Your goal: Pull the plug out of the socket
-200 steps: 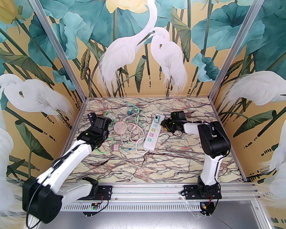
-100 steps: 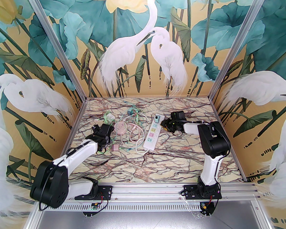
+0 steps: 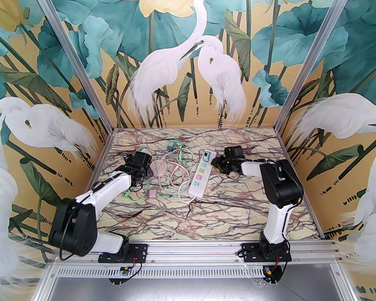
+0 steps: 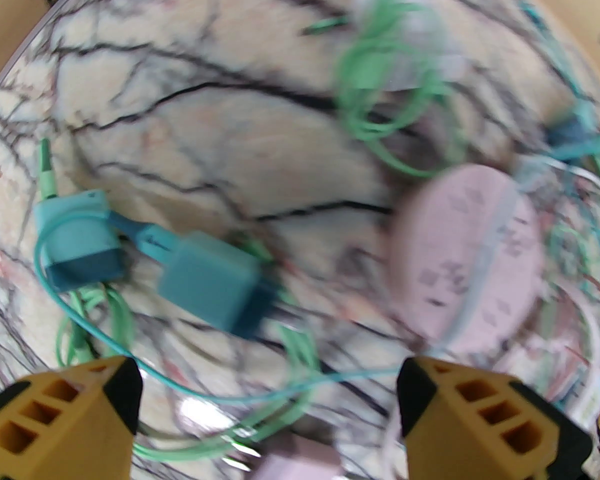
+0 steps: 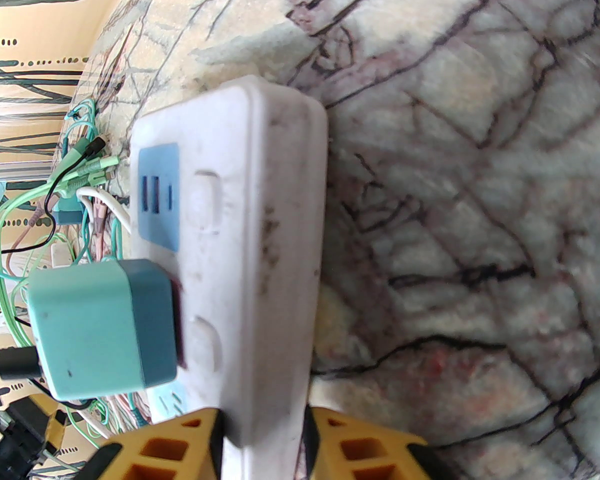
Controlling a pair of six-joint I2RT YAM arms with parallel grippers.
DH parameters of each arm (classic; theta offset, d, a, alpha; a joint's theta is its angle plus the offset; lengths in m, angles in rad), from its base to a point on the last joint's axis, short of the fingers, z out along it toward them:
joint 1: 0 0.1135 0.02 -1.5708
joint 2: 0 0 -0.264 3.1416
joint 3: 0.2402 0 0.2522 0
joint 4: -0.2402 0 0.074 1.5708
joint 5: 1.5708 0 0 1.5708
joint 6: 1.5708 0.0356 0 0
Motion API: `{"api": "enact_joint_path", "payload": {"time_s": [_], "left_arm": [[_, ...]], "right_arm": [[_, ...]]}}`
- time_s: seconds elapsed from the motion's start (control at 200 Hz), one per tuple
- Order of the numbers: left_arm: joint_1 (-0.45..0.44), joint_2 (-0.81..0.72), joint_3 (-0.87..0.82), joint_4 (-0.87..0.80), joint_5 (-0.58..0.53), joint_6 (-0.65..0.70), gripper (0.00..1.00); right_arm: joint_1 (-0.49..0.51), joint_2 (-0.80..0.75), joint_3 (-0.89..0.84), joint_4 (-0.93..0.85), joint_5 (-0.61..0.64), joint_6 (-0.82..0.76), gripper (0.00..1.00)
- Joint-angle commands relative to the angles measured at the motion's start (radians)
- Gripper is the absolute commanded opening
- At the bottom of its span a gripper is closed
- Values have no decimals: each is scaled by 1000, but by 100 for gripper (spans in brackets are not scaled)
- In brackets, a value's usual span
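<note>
Marble-patterned table point(image 3: 206, 218): is carrying all the items on its far half, between the two arms.
White power strip point(image 3: 200, 177): is lying flat right of centre, its long body running from the near side toward the back wall, coloured outlets facing up.
Teal plug point(image 5: 95, 328): is sitting pushed into an outlet at the strip's far end, next to the blue USB panel, with a black cable point(image 5: 10, 363) trailing from its outer face.
Right hand point(image 5: 262, 433): is clamping the White power strip across its thickness, one yellow finger pressing on the top face and one on the underside, just beside the Teal plug.
Left hand point(image 4: 267, 383): is hovering low over the table's left part, its yellow fingers point(image 4: 65, 418) standing wide apart and gripping nothing.
Loose teal charger point(image 4: 210, 283): is lying free on the marble ahead of the Left hand, a short teal lead joining it to a second teal block point(image 4: 77, 238) on its left.
Round pink socket hub point(image 4: 467, 253): is resting to the right of the Loose teal charger, apart from it; motion blur is smearing its outlets.
Green cables point(image 4: 385, 93): are looping over the marble beyond the hub and under the Left hand.
Small pink charger point(image 3: 151, 194): is lying on the near side of the hub, among the cable loops.
</note>
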Motion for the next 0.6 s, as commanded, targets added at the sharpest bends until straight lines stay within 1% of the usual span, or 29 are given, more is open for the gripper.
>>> {"api": "enact_joint_path", "payload": {"time_s": [0.0,0.065,0.155,0.265,0.445,0.595], "left_arm": [[-112,-33,76,43,-4,66,89],[-155,-21,98,94,17,91,87],[-201,1,113,195,88,129,83],[-269,56,156,295,148,195,78],[-346,205,273,360,174,261,70],[-397,315,340,425,201,308,64]], "right_arm": [[3,38,-25,-88,67,-17,34],[0,23,-38,-66,58,-13,34],[-10,-8,-54,-32,30,-4,35],[-24,-63,-69,3,11,7,35],[-54,-104,-65,39,-7,31,37],[-64,-68,-47,102,-53,58,37]]}}
